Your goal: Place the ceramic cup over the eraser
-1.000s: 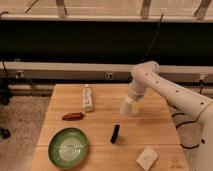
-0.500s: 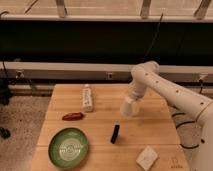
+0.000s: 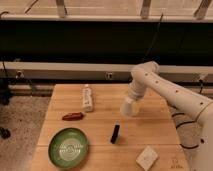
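Observation:
The ceramic cup (image 3: 129,107) is a small plain white tapered cup, standing on the wooden table under the end of my arm, right of centre. My gripper (image 3: 133,97) is at the cup, just under the white wrist. The eraser (image 3: 115,133) is a slim black bar lying on the table below and slightly left of the cup, apart from it.
A white bottle with a label (image 3: 88,97) lies at the back left. A reddish-brown elongated object (image 3: 73,116) lies left of centre. A green plate (image 3: 68,147) sits at the front left. A pale cream block (image 3: 146,158) sits at the front right.

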